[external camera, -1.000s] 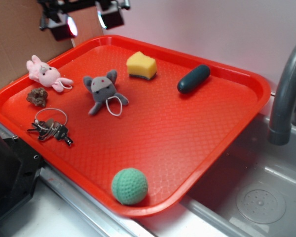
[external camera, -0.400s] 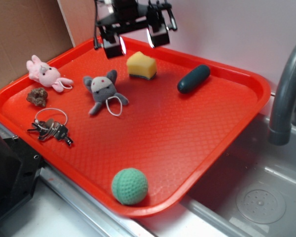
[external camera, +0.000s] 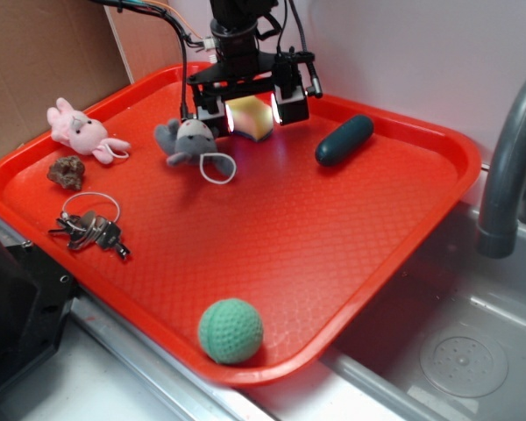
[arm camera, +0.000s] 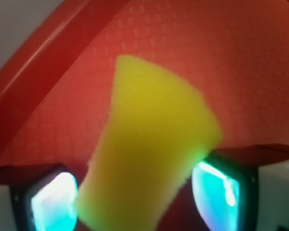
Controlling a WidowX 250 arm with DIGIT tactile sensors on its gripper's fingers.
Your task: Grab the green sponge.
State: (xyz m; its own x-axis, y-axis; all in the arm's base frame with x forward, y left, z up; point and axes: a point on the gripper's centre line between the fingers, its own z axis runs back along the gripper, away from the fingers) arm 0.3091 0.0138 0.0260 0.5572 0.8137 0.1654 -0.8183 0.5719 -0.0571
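The green sponge (external camera: 254, 120) is a yellow foam block at the back of the red tray (external camera: 333, 246). My gripper (external camera: 250, 110) is down over it, with one finger on each side. In the wrist view the sponge (arm camera: 154, 144) fills the space between the two glowing pads. The left pad (arm camera: 53, 202) is at its edge. The right pad (arm camera: 220, 192) stands a little apart from it. The jaws are open around the sponge. Its scrub layer shows along its bottom edge.
A grey plush (external camera: 189, 140) lies against my left finger. A pink bunny plush (external camera: 79, 130), a brown lump (external camera: 67, 171) and keys (external camera: 92, 228) lie at the left. A dark green cylinder (external camera: 344, 140) lies to the right of the sponge, a green dimpled ball (external camera: 231, 331) at the front. A faucet (external camera: 508, 167) and sink are to the right.
My gripper came in from the back left and dropped over the sponge, straddling it. The grey plush has been nudged and has shifted toward the back.
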